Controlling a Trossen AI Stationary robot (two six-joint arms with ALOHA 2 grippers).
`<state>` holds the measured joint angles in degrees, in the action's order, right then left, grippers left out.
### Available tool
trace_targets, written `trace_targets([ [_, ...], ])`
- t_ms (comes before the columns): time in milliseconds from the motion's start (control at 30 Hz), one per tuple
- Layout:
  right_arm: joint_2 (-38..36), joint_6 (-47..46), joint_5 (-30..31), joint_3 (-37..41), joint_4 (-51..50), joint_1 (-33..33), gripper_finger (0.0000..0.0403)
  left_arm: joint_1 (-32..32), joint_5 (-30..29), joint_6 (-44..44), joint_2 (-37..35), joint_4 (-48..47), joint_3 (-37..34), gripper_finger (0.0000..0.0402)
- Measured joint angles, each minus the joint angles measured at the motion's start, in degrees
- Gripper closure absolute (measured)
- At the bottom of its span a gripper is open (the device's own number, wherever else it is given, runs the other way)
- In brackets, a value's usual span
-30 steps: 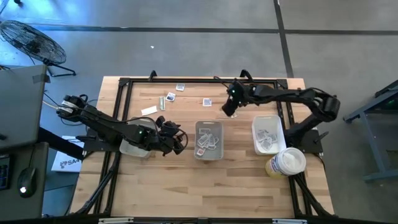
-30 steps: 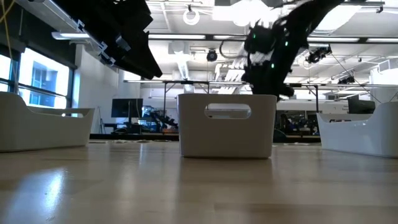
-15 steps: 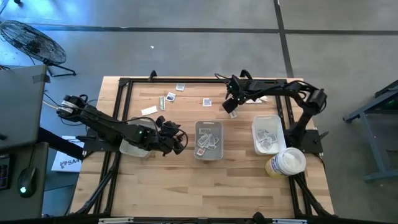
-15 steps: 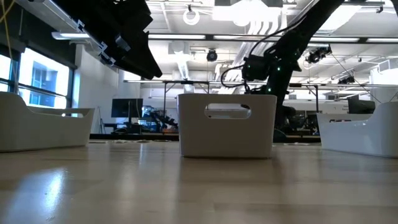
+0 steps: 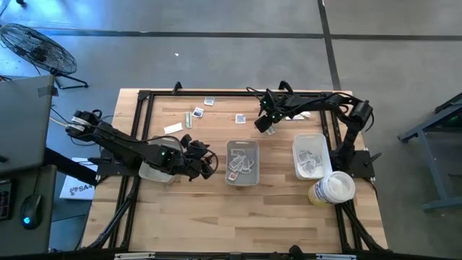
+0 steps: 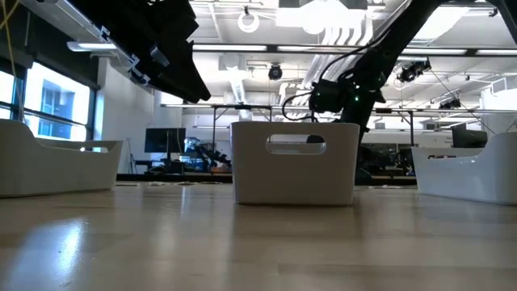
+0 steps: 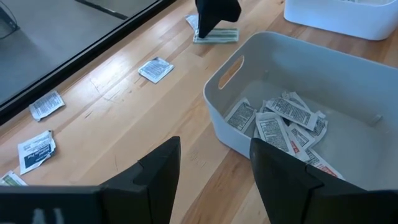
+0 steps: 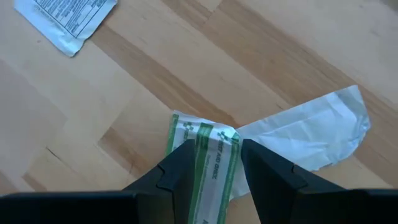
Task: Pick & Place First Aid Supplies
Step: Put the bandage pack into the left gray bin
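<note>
First aid supplies lie loose on the far part of the table: a square sachet [image 5: 240, 118], other packets [image 5: 209, 101] [image 5: 198, 112] and a white wrapper [image 5: 173, 128]. My right gripper [image 5: 263, 124] points down over a green-white strip [image 8: 208, 146], which lies partly on a plain white wrapper [image 8: 311, 130]. It is open, one finger on either side of the strip. My left gripper [image 5: 206, 162] hangs open and empty, left of the grey tray [image 5: 242, 173], which holds several sachets [image 7: 280, 121]. My right gripper comes at the green-white strip from above, its fingers [image 8: 180, 168] along the strip's two long sides near one end [image 8: 205, 134]. The strip lies flat on the table and the wrapper. Whether the fingertips touch it, I cannot tell.
A white tray [image 5: 310, 139] with packets stands at the right, a round white tub with a yellow label [image 5: 332, 189] in front of it. Another white tray [image 5: 150, 172] sits under my left arm. A black frame [image 5: 144, 97] borders the table.
My right gripper has come down toward the table over the green-white strip, tipping more steeply downward, and in the low view it has sunk behind the grey tray. The packets have not moved.
</note>
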<state>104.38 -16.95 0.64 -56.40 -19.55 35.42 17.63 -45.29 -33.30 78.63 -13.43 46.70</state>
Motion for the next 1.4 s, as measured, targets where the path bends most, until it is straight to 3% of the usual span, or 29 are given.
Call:
trace_targets([
  [300, 0.11, 0.24, 1.31, 0.11, 1.16, -0.22, 0.0289, 0.00, -0.31, 0.00, 0.00, -0.01, 0.00, 0.0212],
  [633, 0.13, 0.16, 1.60, 0.17, 1.30, -0.17, 0.0394, 0.00, -2.13, 0.16, 1.36, -0.02, 0.00, 0.0212],
  [1000, -6.92, 1.97, 3.83, 0.33, 1.39, -4.93, 0.0401, -0.03, -0.96, 0.12, 6.73, 5.20, 0.02, 0.0212],
  [1200, -12.29, 3.79, 6.73, 0.33, 1.69, -10.40, 0.0402, -3.42, 7.48, 1.59, 5.45, 7.89, 0.02, 0.0212],
  [1400, -14.08, 6.78, 11.79, 0.33, 7.03, -14.56, 0.0402, -13.07, 24.69, 6.11, 4.44, 13.27, 0.09, 0.0211],
])
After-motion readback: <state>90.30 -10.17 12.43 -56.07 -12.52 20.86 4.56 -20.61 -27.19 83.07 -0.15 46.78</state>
